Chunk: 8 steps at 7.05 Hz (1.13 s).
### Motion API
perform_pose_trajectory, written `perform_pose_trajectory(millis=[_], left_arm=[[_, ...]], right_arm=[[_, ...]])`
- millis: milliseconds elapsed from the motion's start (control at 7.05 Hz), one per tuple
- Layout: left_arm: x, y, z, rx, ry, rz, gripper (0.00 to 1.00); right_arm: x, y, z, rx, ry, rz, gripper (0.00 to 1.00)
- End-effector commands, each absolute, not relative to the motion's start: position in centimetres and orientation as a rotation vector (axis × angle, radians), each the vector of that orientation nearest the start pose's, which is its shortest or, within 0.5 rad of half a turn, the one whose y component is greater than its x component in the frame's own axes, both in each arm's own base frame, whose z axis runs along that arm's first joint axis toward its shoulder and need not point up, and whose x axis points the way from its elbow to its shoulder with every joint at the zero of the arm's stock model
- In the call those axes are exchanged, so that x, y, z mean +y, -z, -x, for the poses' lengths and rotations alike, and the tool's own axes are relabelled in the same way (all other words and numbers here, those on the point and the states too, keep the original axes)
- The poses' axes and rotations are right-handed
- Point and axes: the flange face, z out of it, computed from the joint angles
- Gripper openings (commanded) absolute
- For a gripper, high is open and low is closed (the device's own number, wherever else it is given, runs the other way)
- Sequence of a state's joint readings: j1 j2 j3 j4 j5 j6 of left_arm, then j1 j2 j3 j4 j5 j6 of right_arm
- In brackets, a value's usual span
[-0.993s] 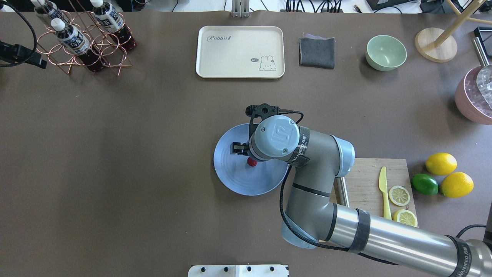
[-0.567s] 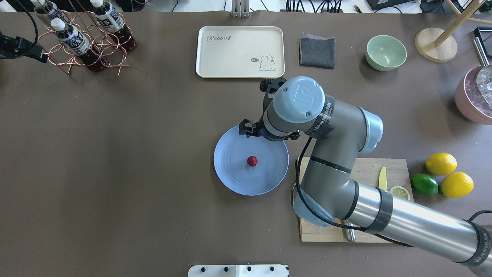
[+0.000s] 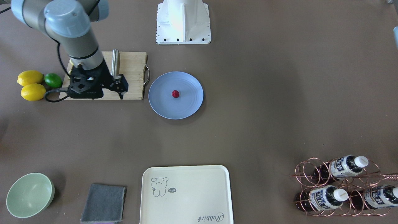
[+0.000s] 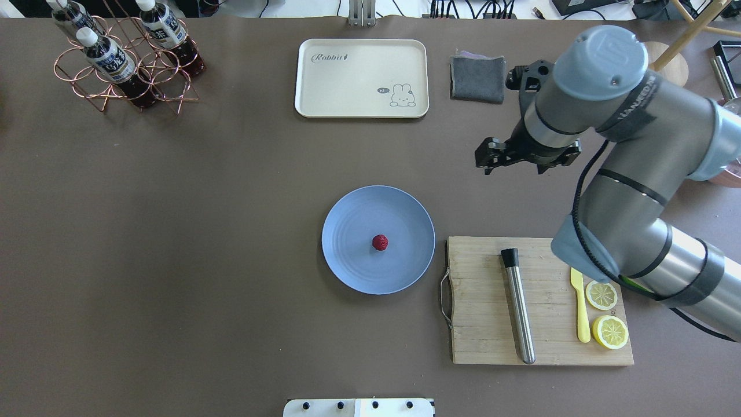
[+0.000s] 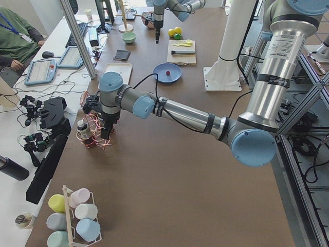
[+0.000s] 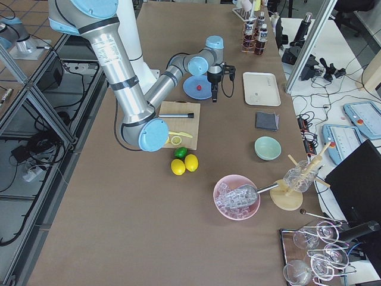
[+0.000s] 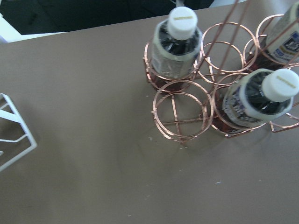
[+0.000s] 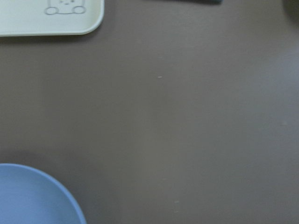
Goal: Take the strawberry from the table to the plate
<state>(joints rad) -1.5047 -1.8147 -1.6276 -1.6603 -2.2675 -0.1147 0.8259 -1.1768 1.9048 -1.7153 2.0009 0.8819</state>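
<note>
The strawberry (image 4: 380, 242), small and dark red, lies loose near the middle of the blue plate (image 4: 353, 263) on the brown table (image 4: 202, 231). The front-facing view shows the same: strawberry (image 3: 175, 93) on the plate (image 3: 164, 104). My right gripper (image 4: 483, 160) hangs open and empty in the air, well off to the plate's right and toward the far side, holding nothing. The right wrist view catches the plate's rim (image 8: 44, 184) and a corner of the cream tray. My left gripper (image 5: 105, 135) shows only in the exterior left view, beside the bottle rack; it is open.
A wooden cutting board (image 4: 480, 324) with a steel rod (image 4: 518, 310), yellow knife and lemon slices lies right of the plate. Lemons and a lime (image 3: 53, 80) sit beyond it. Cream tray (image 4: 362, 78), grey cloth (image 4: 477, 78), green bowl (image 3: 29, 194) and copper bottle rack (image 4: 124, 63) line the far side.
My right gripper has let go of the strawberry, risen off the plate and swung far to the right. The strawberry stays on the plate. The left arm has left the overhead view's left edge.
</note>
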Motion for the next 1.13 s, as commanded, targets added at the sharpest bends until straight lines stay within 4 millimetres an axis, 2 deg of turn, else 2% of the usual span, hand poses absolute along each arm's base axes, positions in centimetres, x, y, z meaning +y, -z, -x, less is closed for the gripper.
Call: perform_pose_trajectory(millis=[0, 142, 284, 426, 567, 709, 993], left_arm=[[-56.3, -54.0, 11.4, 0.680, -0.082, -0.262, 0.98], [-54.2, -56.3, 12.7, 0.686, -0.042, -0.233, 0.98], [-52.7, -58.0, 13.2, 0.689, -0.021, -0.210, 0.98], [-51.6, -59.1, 13.1, 0.693, -0.014, -0.191, 0.98], [-51.0, -60.0, 13.0, 0.694, -0.010, -0.181, 0.98], [-50.6, -60.4, 13.0, 0.695, -0.008, -0.173, 0.98], [-49.9, -61.0, 12.7, 0.700, 0.006, -0.155, 0.98]], right_arm=[[-51.9, -42.1, 19.1, -0.696, 0.065, -0.033, 1.00], [-51.7, -45.7, 12.5, -0.776, 0.042, 0.013, 1.00], [-50.5, -48.4, 7.9, -0.835, -0.012, 0.048, 1.00], [-49.1, -50.9, 5.0, -0.827, -0.039, 0.056, 1.00], [-48.6, -53.3, 1.9, -0.815, -0.003, 0.026, 1.00], [-48.4, -55.0, -0.4, -0.811, -0.027, 0.023, 1.00], [-47.8, -55.5, -2.4, -0.817, -0.068, 0.019, 1.00]])
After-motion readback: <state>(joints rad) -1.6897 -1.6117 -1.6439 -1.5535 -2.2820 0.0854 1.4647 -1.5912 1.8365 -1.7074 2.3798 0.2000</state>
